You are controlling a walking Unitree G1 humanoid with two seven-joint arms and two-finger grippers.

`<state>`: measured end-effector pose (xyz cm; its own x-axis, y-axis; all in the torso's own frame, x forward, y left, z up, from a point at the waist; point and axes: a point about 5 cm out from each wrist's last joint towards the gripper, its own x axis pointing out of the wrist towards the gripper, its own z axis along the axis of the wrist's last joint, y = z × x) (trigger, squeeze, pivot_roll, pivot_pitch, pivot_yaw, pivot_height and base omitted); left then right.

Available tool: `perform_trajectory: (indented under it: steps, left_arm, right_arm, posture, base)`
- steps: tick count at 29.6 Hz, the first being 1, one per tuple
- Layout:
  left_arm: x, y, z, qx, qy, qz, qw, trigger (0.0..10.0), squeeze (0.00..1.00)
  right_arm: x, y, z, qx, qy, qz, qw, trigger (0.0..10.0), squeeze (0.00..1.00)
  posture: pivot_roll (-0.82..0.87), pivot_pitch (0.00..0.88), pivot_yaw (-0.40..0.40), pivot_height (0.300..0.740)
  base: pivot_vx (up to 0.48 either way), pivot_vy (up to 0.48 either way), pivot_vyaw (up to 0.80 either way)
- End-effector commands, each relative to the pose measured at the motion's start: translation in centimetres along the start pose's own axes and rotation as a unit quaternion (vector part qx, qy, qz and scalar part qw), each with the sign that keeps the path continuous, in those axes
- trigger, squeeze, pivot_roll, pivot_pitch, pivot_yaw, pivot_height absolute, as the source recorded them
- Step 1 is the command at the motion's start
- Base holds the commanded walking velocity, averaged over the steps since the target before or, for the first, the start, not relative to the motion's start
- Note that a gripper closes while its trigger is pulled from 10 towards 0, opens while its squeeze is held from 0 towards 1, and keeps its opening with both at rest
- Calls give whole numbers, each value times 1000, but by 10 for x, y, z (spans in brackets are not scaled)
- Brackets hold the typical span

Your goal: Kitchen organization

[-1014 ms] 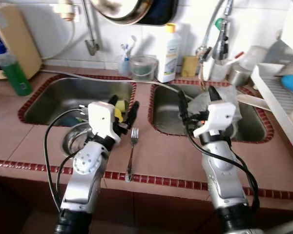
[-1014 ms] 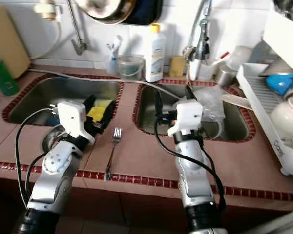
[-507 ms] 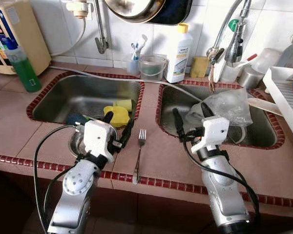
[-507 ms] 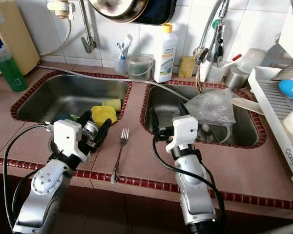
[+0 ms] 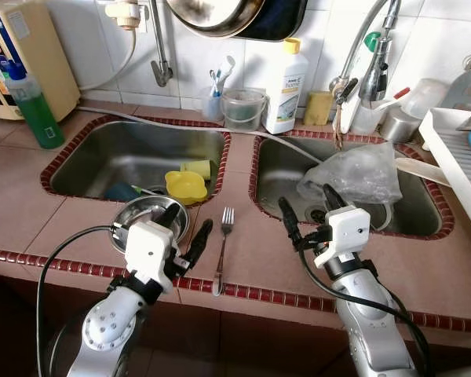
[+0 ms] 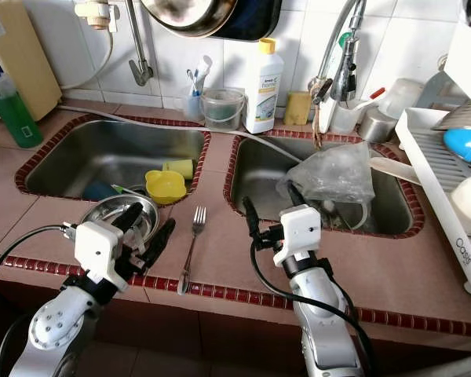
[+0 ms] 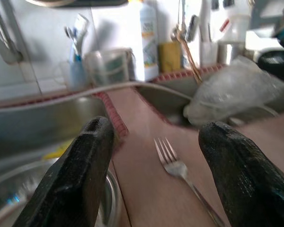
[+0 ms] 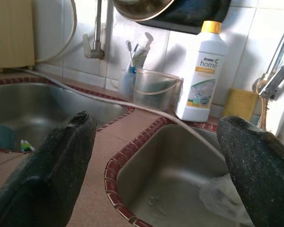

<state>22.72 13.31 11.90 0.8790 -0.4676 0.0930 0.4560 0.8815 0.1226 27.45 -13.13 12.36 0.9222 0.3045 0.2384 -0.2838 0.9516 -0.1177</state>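
Fork (image 5: 222, 247) pickup looks like my current step: left gripper (image 5: 182, 228), fingers spread and empty at lower centre, needs lowering astride its handle; right gripper (image 5: 306, 214) hovers unclenched.

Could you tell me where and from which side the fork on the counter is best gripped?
Probably mid-handle, from above: the fork lies flat between the sinks, tines toward the wall, its slim handle bare on both sides. The open left gripper is nearest, fingers still spread.
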Motion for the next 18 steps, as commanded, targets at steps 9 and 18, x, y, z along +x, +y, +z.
perform_trajectory:
  steps: [9, 18]
  left_arm:
    - [-8, -9, -2, -10, 14, -4, 1000, 10000, 0]
    - [-14, -10, -4, -14, 21, 5, 1000, 10000, 0]
  right_arm:
    - [-4, 20, 1, 15, 23, 105, 994, 10000, 0]
    - [-27, 30, -4, 33, 58, 171, 983, 10000, 0]
  posture:
    - [-7, 27, -42, 740]
    - [-9, 47, -52, 740]
  base:
    - [0, 0, 0]
    - [0, 0, 0]
